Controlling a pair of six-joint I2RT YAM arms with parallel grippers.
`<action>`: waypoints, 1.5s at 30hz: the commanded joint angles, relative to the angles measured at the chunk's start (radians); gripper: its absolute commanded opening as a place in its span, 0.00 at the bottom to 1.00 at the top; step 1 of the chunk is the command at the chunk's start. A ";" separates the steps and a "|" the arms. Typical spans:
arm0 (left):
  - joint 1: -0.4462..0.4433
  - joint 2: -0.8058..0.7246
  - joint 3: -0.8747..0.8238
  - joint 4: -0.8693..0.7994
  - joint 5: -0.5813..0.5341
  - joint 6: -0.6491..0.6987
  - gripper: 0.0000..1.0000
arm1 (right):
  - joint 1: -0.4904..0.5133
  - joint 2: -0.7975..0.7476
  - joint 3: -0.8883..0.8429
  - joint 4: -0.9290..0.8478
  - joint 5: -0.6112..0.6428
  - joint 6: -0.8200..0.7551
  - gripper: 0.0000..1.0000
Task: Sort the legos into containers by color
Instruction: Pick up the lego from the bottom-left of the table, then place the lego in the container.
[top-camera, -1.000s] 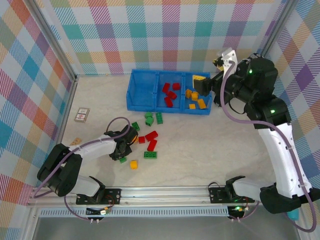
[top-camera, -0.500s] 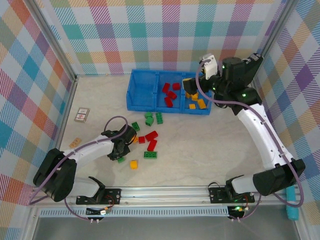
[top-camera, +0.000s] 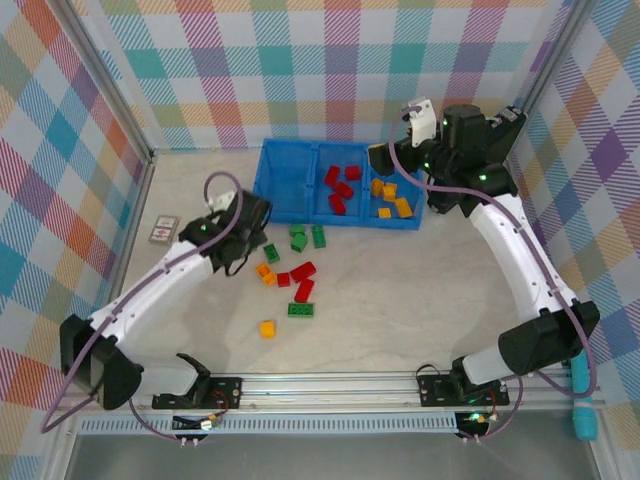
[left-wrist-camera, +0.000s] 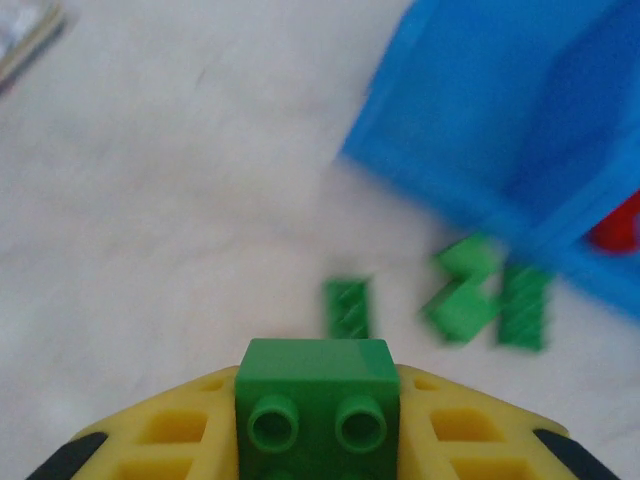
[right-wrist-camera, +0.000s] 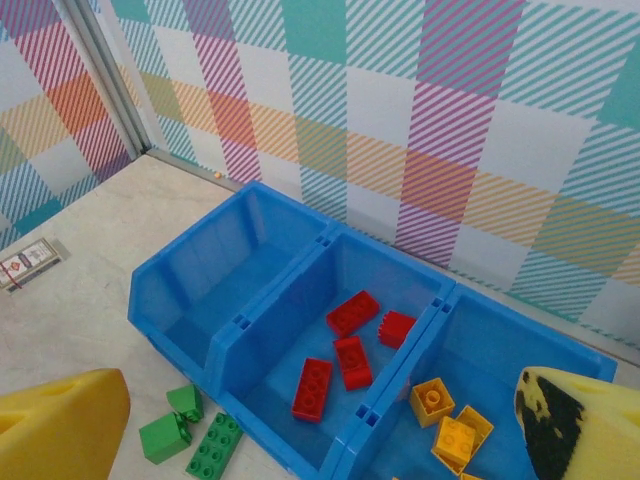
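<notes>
left gripper: closed on green brick, near bin | right gripper: wide open, empty, above bin | risk: brick may slip from fingers and fall before empty left compartment

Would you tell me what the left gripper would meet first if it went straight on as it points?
Probably the loose green lego lying on the table just ahead of the left gripper, whose jaws hold a second green lego; the blue bin lies beyond. Depth is unclear.
</notes>
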 joint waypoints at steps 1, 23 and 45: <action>0.015 0.140 0.114 0.159 -0.039 0.147 0.12 | -0.013 0.016 0.048 -0.004 -0.031 0.045 0.99; 0.199 0.861 0.517 0.533 0.187 0.144 0.12 | -0.025 -0.002 0.044 -0.005 -0.038 0.056 0.99; 0.083 0.422 0.340 0.322 0.103 0.327 0.66 | -0.028 -0.005 0.039 -0.001 -0.075 0.059 0.99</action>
